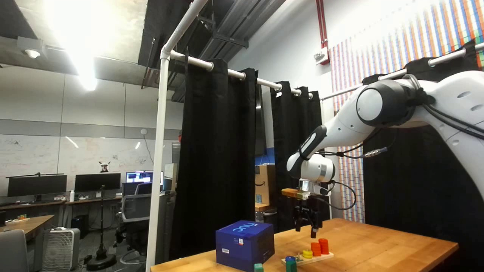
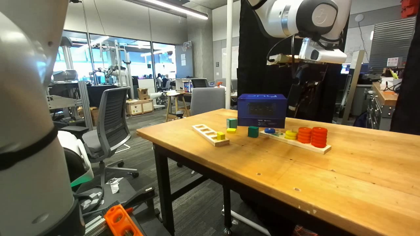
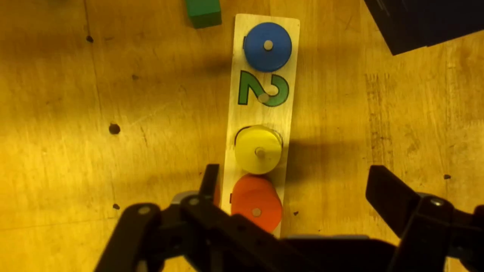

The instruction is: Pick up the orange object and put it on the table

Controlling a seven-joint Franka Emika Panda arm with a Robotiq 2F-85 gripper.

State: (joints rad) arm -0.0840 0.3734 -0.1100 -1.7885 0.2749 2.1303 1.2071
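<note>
The orange stack [image 2: 304,135] stands upright at right of centre in an exterior view, between the low yellow discs [image 2: 291,134] and a taller red stack [image 2: 319,137]; the two tall stacks are close in colour, so taking the shorter one as the orange object is a judgement. In the wrist view it sits in the lower middle of the frame, its round top and the end of its peg [image 3: 256,212] showing. The wooden board [image 3: 264,117] under it runs nearly top to bottom there, while the gripper [image 3: 294,180] holds its fingers [image 3: 385,194] spread wide to left and right, nothing pinched between them, so they should close across the board's long axis. In an exterior view they hang above the stacks, with a gap. The coming move turns on this offset: the stack lies below the gripper and left of midway in the wrist frame, nearer the left-hand finger, so a shift that way probably precedes lowering. The red stack, close beside, could be knocked. Farther out, the blue box [image 1: 245,245] stands at lower centre in an exterior view, on the table [image 2: 361,170].
</note>
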